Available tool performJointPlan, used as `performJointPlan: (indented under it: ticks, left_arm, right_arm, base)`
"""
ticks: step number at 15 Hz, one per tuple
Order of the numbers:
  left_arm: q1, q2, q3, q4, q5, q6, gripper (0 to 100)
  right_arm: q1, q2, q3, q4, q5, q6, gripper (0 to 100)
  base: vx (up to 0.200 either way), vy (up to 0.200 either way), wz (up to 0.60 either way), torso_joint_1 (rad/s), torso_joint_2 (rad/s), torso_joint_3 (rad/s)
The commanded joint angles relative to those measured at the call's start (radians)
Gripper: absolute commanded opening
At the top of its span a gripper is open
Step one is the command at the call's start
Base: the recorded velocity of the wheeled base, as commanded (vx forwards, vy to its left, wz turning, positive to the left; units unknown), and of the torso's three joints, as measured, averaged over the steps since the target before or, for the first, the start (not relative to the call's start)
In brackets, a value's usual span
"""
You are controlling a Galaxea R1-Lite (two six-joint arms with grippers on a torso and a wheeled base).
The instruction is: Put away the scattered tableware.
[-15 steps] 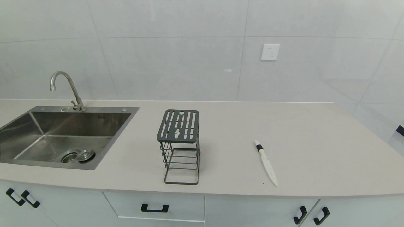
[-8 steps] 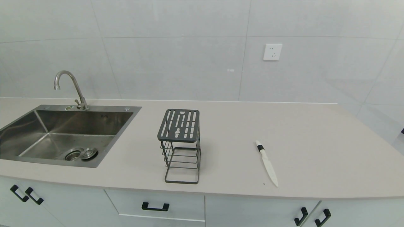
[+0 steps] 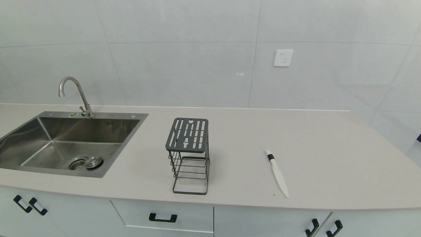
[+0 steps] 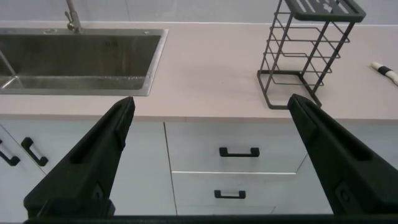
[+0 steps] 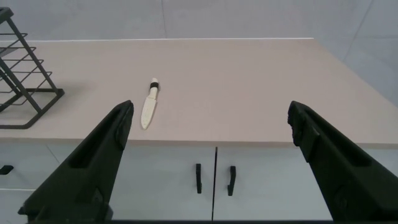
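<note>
A white knife (image 3: 277, 173) with a black band on its handle lies flat on the beige counter (image 3: 329, 154), right of centre; it also shows as the knife (image 5: 150, 106) in the right wrist view. A dark wire knife rack (image 3: 188, 154) with a slotted top stands upright mid-counter, apart from the knife. My left gripper (image 4: 211, 102) hangs open in front of the counter edge, facing the rack (image 4: 308, 56). My right gripper (image 5: 210, 107) is open too, before the counter edge, with the knife a little beyond its fingers. Neither holds anything.
A steel sink (image 3: 98, 115) with a curved faucet (image 3: 74, 95) fills the counter's left end. Cabinet doors and a drawer with black handles (image 3: 162, 217) run below the counter edge. A wall socket (image 3: 283, 57) sits on the tiled wall behind.
The head camera has shifted slightly, so the whole picture has moved. The knife and the rack stay where they were on the counter.
</note>
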Motion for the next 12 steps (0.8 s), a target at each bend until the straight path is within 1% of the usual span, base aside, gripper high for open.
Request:
performJointPlan:
  ticks: [1,7,9,12]
  left_arm:
    - [0.0,0.002,0.0,0.0,0.0,0.0,100]
    - [0.0,0.002,0.0,0.0,0.0,0.0,100]
    - [0.0,0.002,0.0,0.0,0.0,-0.001,100]
    - [0.0,0.002,0.0,0.0,0.0,0.0,100]
  right_arm:
    - [0.0,0.0,0.001,-0.001,0.0,0.0,100]
    - [0.0,0.0,0.001,-0.001,0.0,0.0,100]
    - [0.0,0.0,0.001,-0.001,0.0,0.0,100]
    - [0.0,0.0,0.001,-0.001,0.0,0.0,100]
  base:
    - [0.0,0.0,0.0,0.0,0.0,0.0]
    - [0.0,0.0,0.0,0.013,0.0,0.016]
    - [0.0,0.0,0.0,0.193,0.0,0.183]
    - [0.0,0.0,0.0,0.276,-0.02,0.245]
